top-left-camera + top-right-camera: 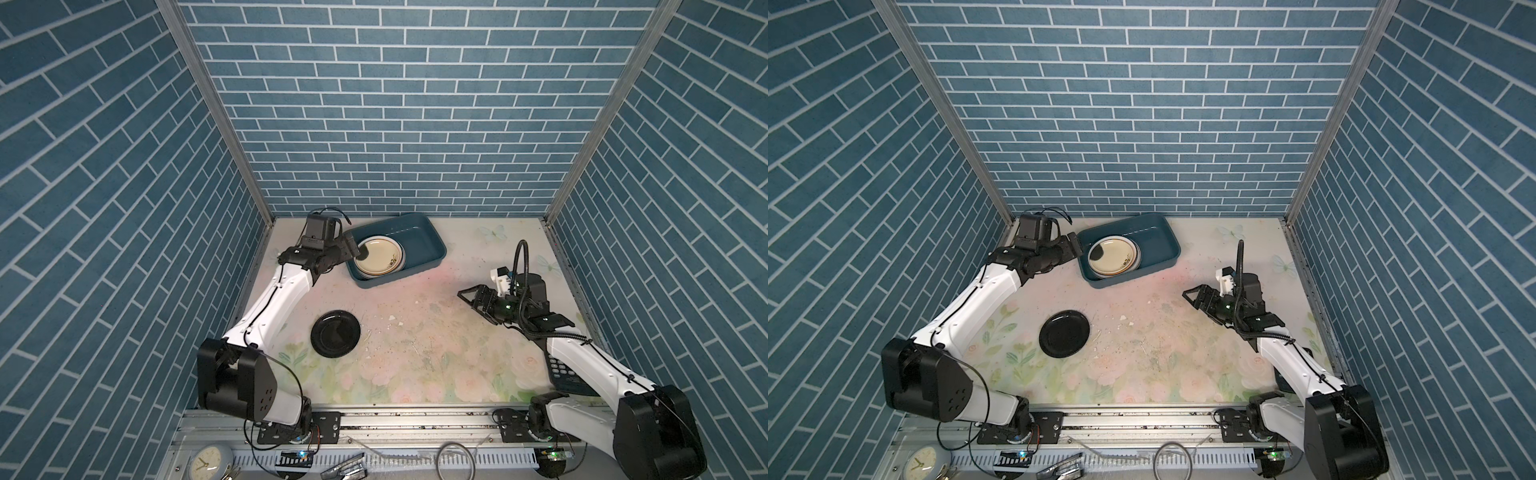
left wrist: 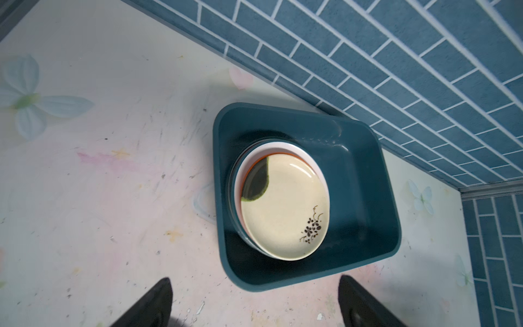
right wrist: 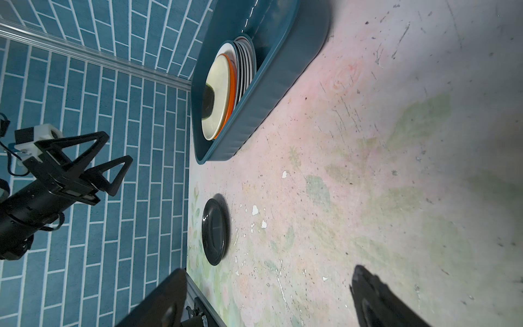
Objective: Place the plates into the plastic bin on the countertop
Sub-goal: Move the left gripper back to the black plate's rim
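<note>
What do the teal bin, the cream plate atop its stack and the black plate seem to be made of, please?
Teal bin: moulded plastic, semi-gloss, with soft highlights on rounded walls. Cream plate: probably glazed ceramic, possibly melamine; shiny rim glint, painted sprig. Black plate: glossy, same doubt; small bright glint.

Bin (image 1: 424, 245): was plain dark teal.
Top plate (image 2: 285, 209): was cream, with a dark green-black patch at one edge and a brown-black flower sprig.
Plate beneath (image 3: 233, 85): showed an orange rim.
Lower plates (image 3: 246, 62): showed white edges.
Lone plate (image 1: 335, 333): was glossy black.
Desk (image 1: 436, 361): was pale, printed with pastel pink-green flowers and light blue butterflies, with dark scuffs.
Walls (image 1: 395, 104): were blue brick pattern with white joints.
</note>
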Controlling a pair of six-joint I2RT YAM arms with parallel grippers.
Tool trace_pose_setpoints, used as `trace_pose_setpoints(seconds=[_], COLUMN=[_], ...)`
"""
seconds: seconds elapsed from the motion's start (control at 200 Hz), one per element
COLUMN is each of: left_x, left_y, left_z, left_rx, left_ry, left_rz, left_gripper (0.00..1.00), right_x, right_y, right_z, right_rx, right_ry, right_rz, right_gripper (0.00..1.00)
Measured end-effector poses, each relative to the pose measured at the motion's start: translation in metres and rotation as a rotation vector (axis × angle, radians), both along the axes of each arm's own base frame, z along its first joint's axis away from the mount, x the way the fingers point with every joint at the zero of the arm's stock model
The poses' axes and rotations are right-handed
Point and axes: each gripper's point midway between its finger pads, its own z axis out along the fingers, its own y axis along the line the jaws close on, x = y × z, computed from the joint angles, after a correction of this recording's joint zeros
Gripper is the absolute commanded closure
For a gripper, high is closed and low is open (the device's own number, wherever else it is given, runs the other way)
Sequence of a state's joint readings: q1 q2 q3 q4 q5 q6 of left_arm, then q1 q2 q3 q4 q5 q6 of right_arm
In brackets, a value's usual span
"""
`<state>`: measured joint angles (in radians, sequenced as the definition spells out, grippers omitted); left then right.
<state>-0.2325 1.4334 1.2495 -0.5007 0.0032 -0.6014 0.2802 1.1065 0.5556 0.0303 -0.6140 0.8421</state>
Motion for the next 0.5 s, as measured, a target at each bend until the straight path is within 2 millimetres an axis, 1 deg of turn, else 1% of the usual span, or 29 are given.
trace_pose_setpoints(seconds=[0.04, 0.2, 0.285, 0.355, 0.425, 0.5], left_x=[-0.007, -0.036, -0.049, -0.06, -0.069, -0.076], left_y=[0.004, 0.019, 0.029, 0.037, 0.042, 0.046], left_z=[-0.006, -0.038, -0.05, -0.055, -0.056, -0.054], left_rx=[0.014, 0.048, 0.042, 0.035, 0.03, 0.024], left_ry=[0.013, 0.089, 0.113, 0.12, 0.119, 0.113], left_rz=[0.005, 0.019, 0.038, 0.057, 0.07, 0.079], left_gripper=[0.01, 0.0, 0.0, 0.0, 0.0, 0.0], right_x=[-0.002, -0.008, -0.01, -0.01, -0.011, -0.013], right_y=[-0.001, -0.005, -0.007, -0.008, -0.01, -0.011], right_z=[0.0, -0.001, 0.002, 0.006, 0.007, 0.002], right_rx=[0.001, -0.008, -0.018, -0.026, -0.033, -0.038], right_ry=[-0.003, -0.019, -0.039, -0.062, -0.071, -0.062], right_rz=[0.0, -0.011, -0.015, -0.015, -0.018, -0.021], right_gripper=[0.09, 0.09, 0.09, 0.09, 0.09, 0.09])
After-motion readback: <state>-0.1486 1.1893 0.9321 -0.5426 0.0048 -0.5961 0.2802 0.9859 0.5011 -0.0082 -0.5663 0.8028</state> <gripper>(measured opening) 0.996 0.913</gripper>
